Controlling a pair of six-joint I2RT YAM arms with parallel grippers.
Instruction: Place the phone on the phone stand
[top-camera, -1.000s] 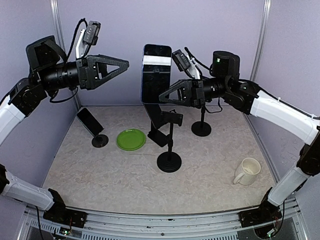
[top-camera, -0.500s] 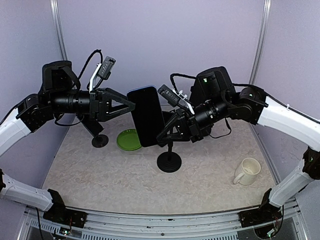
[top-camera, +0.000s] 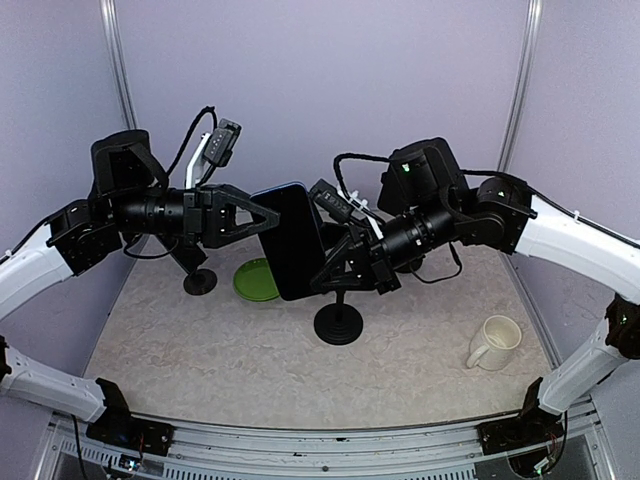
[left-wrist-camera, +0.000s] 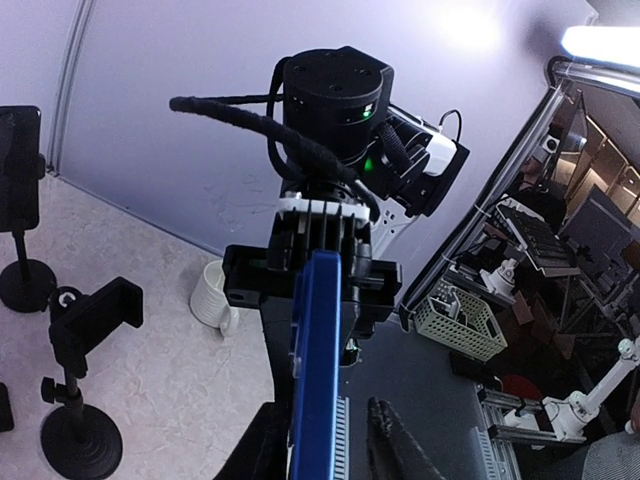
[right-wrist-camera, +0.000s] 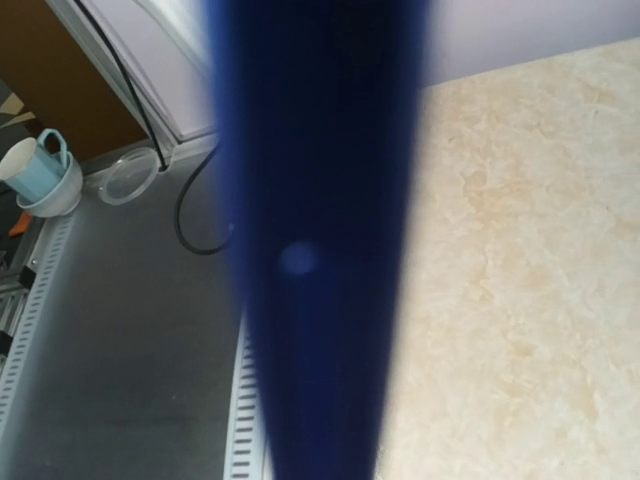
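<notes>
The phone (top-camera: 298, 240) hangs in the air above and just left of the stand (top-camera: 338, 322), upright and slightly tilted. The right gripper (top-camera: 325, 272) is clamped on the edge nearer the stand. The left gripper (top-camera: 272, 222) straddles the far edge, but I cannot tell whether those jaws are pinching it yet.

It looks like a stiff, thin slab with smooth faces, so it is likely slippery, fairly weighty for a fingertip pinch, and breakable if dropped. A firm hold across the faces near the middle seems best, leaving the ends free for the stand's clamp.

A plate (top-camera: 256, 280) lies left of the stand. A mug (top-camera: 494, 342) sits well to its right.
</notes>
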